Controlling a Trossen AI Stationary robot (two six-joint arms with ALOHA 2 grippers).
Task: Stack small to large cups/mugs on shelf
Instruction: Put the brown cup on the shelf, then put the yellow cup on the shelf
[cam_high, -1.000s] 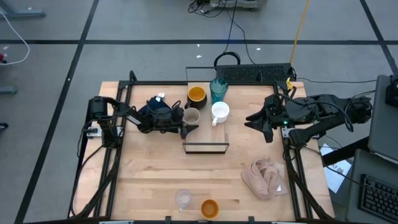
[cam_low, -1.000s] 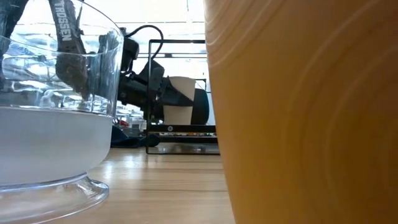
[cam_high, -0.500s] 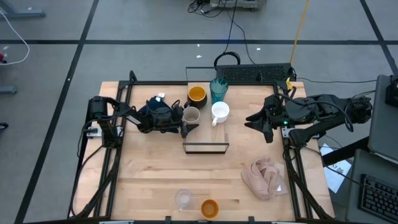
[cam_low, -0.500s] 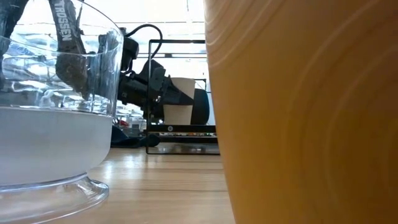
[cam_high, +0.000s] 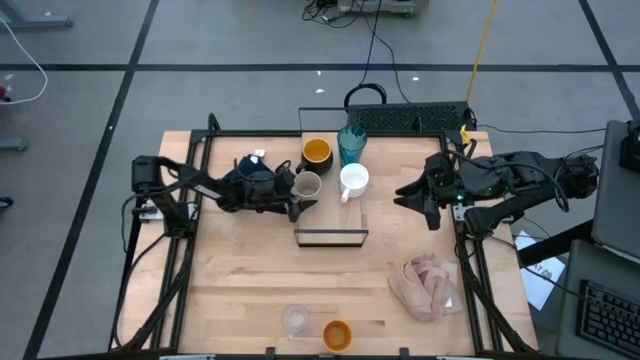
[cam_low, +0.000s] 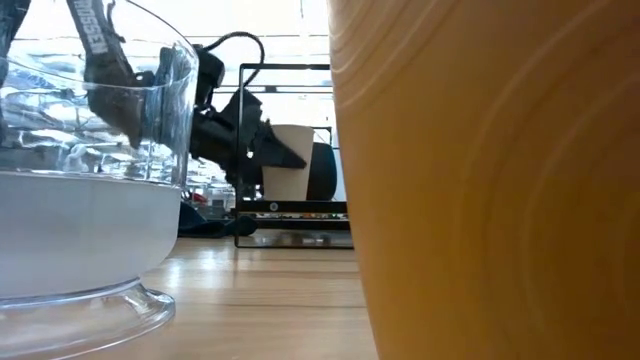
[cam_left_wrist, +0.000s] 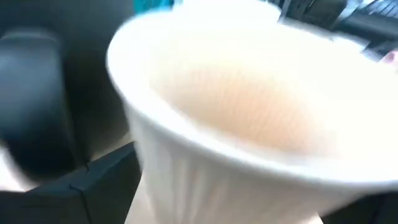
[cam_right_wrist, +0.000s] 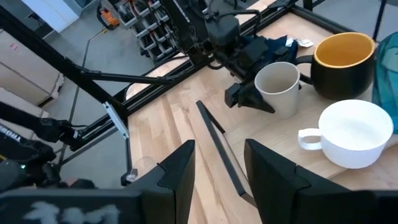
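The grey-beige cup (cam_high: 307, 186) stands upright on the light-wood shelf (cam_high: 331, 237), near its left side. Beside it on the board are the black mug with a yellow inside (cam_high: 316, 152), the teal tumbler (cam_high: 351, 143) and the white mug (cam_high: 354, 181). My left gripper (cam_high: 296, 205) is at the near-left side of the grey-beige cup (cam_right_wrist: 277, 87), which fills the left wrist view (cam_left_wrist: 249, 124). Its fingers look apart (cam_right_wrist: 249, 98). My right gripper (cam_right_wrist: 217, 168) is open and empty at the table's right side (cam_high: 425, 205). The clear glass (cam_high: 294, 320) and the orange cup (cam_high: 337, 335) stand at the near edge. My left gripper comes level from the table's left at the grey-beige cup's wall (cam_right_wrist: 267, 102). One dark finger (cam_left_wrist: 37, 124) shows beside the cup. I cannot tell whether the fingers touch it. The cup stands upright on the shelf.
A dark navy cloth (cam_high: 255, 168) lies under my left arm. A pink-beige cloth (cam_high: 428, 283) lies at the near right. The shelf's dark frame (cam_low: 243, 150) lies in front of the cups. The glass (cam_low: 90, 200) and orange cup (cam_low: 480, 180) block most of the low view.
My left arm's rear part has swung toward the table's left edge, and its gripper has turned a little beside the grey-beige cup. The cup stays upright in its place.
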